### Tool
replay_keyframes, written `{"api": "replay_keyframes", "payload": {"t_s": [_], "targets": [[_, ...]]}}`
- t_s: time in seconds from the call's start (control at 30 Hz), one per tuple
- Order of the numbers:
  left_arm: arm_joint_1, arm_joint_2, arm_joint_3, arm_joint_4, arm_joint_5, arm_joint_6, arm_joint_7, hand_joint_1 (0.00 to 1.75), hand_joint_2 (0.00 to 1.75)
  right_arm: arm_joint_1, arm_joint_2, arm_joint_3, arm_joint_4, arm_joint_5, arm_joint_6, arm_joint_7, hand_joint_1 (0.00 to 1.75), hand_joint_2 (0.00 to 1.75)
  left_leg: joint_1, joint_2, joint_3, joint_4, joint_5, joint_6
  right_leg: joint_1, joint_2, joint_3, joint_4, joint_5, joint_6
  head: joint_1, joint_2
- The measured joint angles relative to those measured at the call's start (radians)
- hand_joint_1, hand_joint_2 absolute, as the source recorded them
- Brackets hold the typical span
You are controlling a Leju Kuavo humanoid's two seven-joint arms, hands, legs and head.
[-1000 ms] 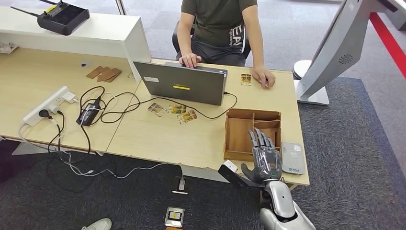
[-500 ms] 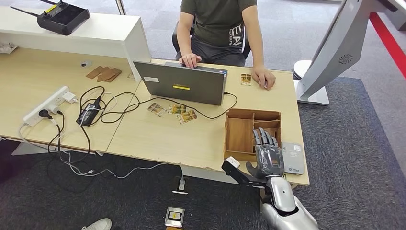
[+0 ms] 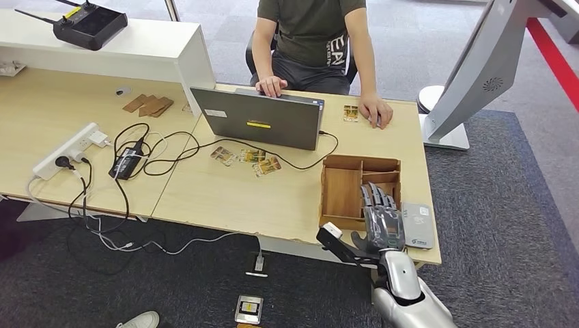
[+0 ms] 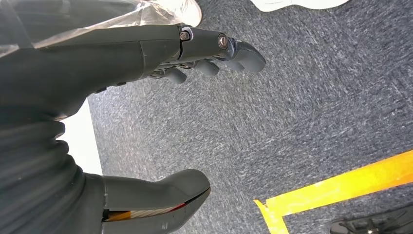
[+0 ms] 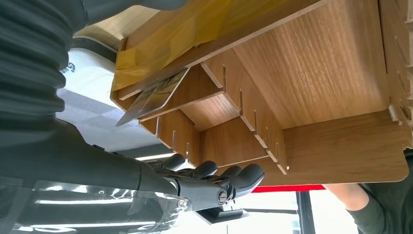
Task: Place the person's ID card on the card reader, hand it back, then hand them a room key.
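Observation:
My right hand [image 3: 381, 220] hovers with straight, spread fingers over the near right corner of a wooden divider box [image 3: 341, 191], holding nothing. Just right of it lies the grey card reader [image 3: 417, 225]. In the right wrist view my fingers [image 5: 214, 183] sit close to the box [image 5: 316, 63], where a patterned card [image 5: 151, 95] leans in a compartment beside the reader [image 5: 87, 73]. A small card [image 3: 351, 113] lies on the desk by the person's hand [image 3: 377, 109]. My left hand [image 4: 97, 63] hangs over carpet, fingers apart and empty.
The person sits behind an open laptop [image 3: 258, 121]. Three patterned cards [image 3: 251, 156] lie in front of it among black cables. A power strip [image 3: 68, 149] sits at the left. A white stand's base [image 3: 444, 133] is at the right.
My right hand has shifted slightly to the right and forward, away from me, nearer the card reader. The person has stayed still.

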Motion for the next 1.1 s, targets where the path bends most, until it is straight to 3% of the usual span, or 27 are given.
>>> {"api": "replay_keyframes", "payload": {"t_s": [1.1], "targets": [[-0.008,0.016,-0.014,0.001,0.028,-0.009,-0.005,0.0,1.75,-0.019,-0.054,0.001,0.007,-0.072,-0.021,0.033,0.0,1.75,0.0,0.0,0.0,0.0,0.0,0.0,0.0,0.0,0.0,0.0,0.0,0.0,0.0,0.0]]}}
